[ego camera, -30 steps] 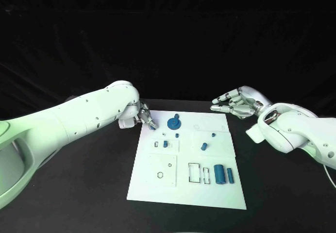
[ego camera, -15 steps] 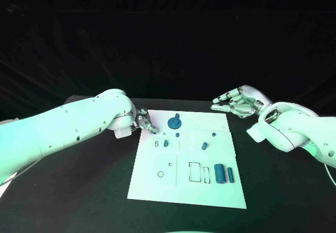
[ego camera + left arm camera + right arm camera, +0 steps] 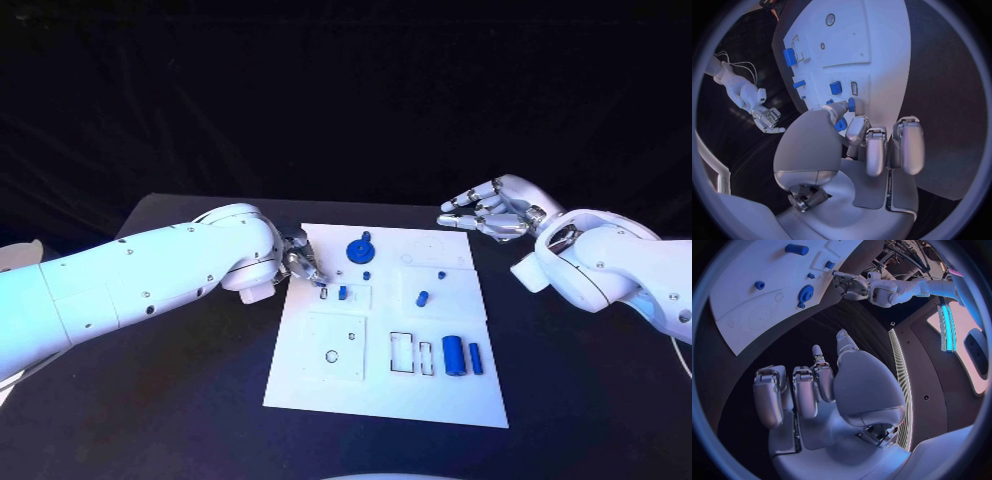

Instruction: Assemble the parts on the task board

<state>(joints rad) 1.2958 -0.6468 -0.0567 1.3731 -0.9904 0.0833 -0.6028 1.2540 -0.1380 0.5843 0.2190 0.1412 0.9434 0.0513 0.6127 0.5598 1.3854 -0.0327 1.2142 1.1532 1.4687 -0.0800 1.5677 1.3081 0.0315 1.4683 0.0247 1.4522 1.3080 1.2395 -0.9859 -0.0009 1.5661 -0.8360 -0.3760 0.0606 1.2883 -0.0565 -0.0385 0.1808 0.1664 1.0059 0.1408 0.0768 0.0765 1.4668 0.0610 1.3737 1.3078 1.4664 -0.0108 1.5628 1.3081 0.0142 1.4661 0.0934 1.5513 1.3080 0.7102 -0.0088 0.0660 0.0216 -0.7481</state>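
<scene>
The white task board (image 3: 325, 385) lies mid-table. On it are a blue gear-like part (image 3: 361, 249), a small peg (image 3: 366, 275), a small block (image 3: 342, 293) beside an empty slot, another small piece (image 3: 421, 298), and a cylinder (image 3: 453, 356) next to a thin bar (image 3: 476, 358). My left hand (image 3: 300, 262) hovers at the board's far left edge. In the left wrist view its thumb and a finger seem to pinch a small blue part (image 3: 851, 104), with the other fingers (image 3: 904, 142) curled. My right hand (image 3: 490, 215) hangs off the board's far right corner, its fingers loosely bent and apart, holding nothing.
The board also has a round hole (image 3: 332, 357) and rectangular outlines (image 3: 400, 354) near its front half. Black table (image 3: 173, 400) surrounds the board on all sides. My left forearm (image 3: 159, 275) stretches over the table's left part.
My left hand has moved slightly nearer and down along the board's left edge, towards the slot beside the small block. The right hand has stayed put.
</scene>
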